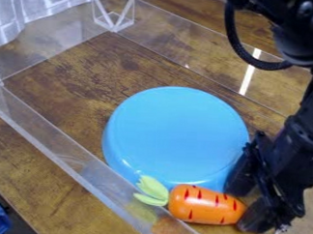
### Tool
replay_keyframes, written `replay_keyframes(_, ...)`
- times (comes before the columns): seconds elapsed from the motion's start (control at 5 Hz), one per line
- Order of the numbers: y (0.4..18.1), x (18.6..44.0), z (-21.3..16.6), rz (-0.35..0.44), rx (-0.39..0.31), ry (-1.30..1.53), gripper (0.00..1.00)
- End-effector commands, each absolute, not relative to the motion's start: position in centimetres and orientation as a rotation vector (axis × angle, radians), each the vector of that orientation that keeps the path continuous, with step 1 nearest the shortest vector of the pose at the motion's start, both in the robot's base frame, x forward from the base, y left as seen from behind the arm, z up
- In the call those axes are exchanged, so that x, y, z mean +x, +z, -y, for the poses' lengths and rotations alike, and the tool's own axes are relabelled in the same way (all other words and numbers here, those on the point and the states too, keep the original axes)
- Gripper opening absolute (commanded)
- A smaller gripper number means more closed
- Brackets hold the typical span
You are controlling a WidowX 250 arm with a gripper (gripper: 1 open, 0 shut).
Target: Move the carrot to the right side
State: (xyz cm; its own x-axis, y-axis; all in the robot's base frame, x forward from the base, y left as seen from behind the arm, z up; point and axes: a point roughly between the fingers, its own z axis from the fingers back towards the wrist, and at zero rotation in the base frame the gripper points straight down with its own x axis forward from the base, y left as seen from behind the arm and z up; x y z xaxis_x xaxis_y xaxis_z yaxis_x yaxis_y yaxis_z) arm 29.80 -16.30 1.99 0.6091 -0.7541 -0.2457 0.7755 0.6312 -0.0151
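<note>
One carrot (pixel 206 205) observed at the near edge of the blue bowl (pixel 177 137), leaves leftward; we note the black pincer (pixel 257 195) at its right end; we cannot tell whether it grips.

The hand's (pixel 250 204) fingertips are too dark to tell.

Open wood tabletop (pixel 70 82) left of & above the blue bowl (pixel 175 137), w/ room for a gripper to pass. Bowl blocks the middle. Clear tray wall (pixel 70 150) bars the lower-left side; carrot (pixel 206 205) sits between wall & black gripper (pixel 246 204), prob. touching the latter, tho dark parts hide the contact.
</note>
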Motion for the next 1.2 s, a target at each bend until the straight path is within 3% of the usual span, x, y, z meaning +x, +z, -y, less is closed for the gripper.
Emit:
replay_keyframes(0.0, 2.52, 30.52, 15.55, -0.217, 0.084, -0.878, 0.00)
replay_keyframes(0.4, 2.41, 30.68, 15.90, -0.223, 0.072, -0.895, 0.00)
replay_keyframes(0.6, 2.33, 30.72, 16.06, -0.227, 0.066, -0.904, 1.00)
replay_keyframes(1.0, 2.20, 30.65, 16.42, -0.237, 0.054, -0.921, 1.00)
